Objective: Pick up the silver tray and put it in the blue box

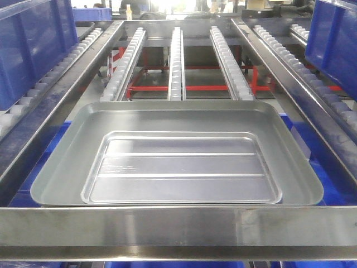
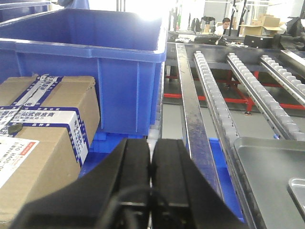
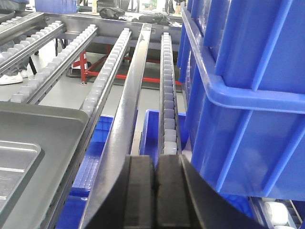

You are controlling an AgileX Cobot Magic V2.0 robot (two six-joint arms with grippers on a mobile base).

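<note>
Finds shiny rectangular silver metal tray [image 1: 178, 162] between both closed, empty jaws; runs lengthwise left-right, favouring neither arm.

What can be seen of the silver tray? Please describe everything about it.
The silver tray is a large rectangular pan of shiny metal with rounded corners and a sloped raised rim. Its recessed centre panel bears two lengthwise ridges. It is empty and lies flat, and nothing grips it. The blue box shows below both sides; whether the tray rests on it cannot be told. A steel bar crosses before its near edge.
</note>
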